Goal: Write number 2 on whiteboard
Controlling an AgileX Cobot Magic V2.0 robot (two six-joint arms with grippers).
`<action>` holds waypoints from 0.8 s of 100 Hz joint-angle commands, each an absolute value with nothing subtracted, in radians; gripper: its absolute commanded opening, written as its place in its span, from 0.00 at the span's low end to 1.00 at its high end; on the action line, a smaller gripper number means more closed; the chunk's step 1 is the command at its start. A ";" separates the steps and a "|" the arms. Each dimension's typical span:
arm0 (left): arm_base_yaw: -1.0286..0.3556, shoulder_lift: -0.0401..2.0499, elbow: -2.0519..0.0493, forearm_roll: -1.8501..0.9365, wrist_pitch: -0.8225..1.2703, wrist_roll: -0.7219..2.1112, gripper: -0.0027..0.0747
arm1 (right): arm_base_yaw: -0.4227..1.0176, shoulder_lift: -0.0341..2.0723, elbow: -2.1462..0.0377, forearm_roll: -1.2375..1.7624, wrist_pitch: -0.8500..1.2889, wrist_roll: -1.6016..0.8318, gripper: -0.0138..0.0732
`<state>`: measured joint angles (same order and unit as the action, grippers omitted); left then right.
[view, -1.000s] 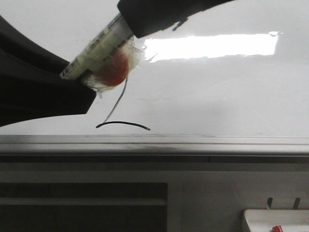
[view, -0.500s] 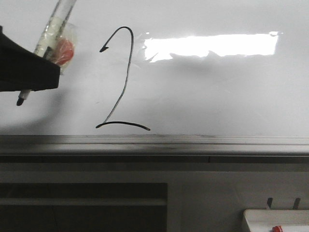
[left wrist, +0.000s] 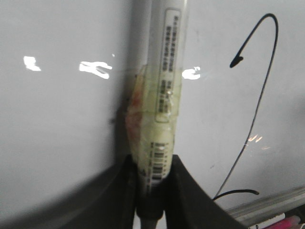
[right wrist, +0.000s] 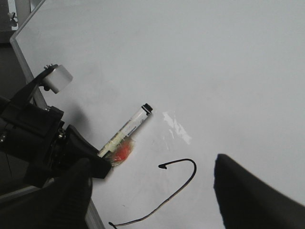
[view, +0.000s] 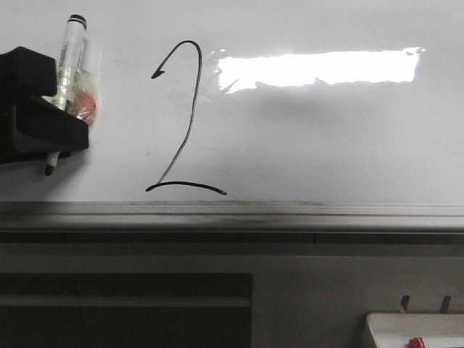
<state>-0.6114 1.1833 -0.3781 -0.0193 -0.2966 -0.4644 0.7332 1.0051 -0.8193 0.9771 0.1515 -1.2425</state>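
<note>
The whiteboard point(view: 326, 138) fills the front view and bears a thin black number 2 point(view: 190, 123) with a hooked top, a long slanted stem and a curved base. My left gripper point(view: 61, 119) is left of the digit, shut on a white marker point(view: 70, 51) with red-stained tape, tip pointing down and off the board. The left wrist view shows the marker point(left wrist: 164, 81) clamped between the fingers point(left wrist: 190, 191), with the digit point(left wrist: 258, 109) beside it. My right gripper point(right wrist: 152, 210) is open and empty, facing the board point(right wrist: 214, 71) and the digit point(right wrist: 193, 174).
A grey metal rail point(view: 232, 217) runs along the board's lower edge. A small white tray with a red dot point(view: 413, 330) sits at the lower right. A grey clamp point(right wrist: 55, 78) holds the board's edge.
My left gripper has moved left, away from the digit, and turned the marker upright with its tip down. The whole 2 is now uncovered.
</note>
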 commanded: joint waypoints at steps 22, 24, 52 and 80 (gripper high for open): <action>-0.609 1.216 -0.411 -0.059 -0.401 -0.474 0.02 | 0.733 0.987 -0.855 0.993 0.109 -1.252 0.70; -0.609 1.216 -0.411 -0.059 -0.401 -0.474 0.03 | 0.733 0.987 -0.855 0.993 0.112 -1.252 0.70; -0.611 1.216 -0.411 -0.026 -0.480 -0.474 0.42 | 0.733 0.987 -0.855 0.993 0.133 -1.252 0.70; -0.611 1.205 -0.411 -0.019 -0.477 -0.474 0.43 | 0.733 0.987 -0.855 0.993 0.133 -1.252 0.70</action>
<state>-0.6143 1.2141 -0.3841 0.0119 -0.4319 -0.4682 0.7332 1.0051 -0.8193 0.9771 0.1639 -1.2443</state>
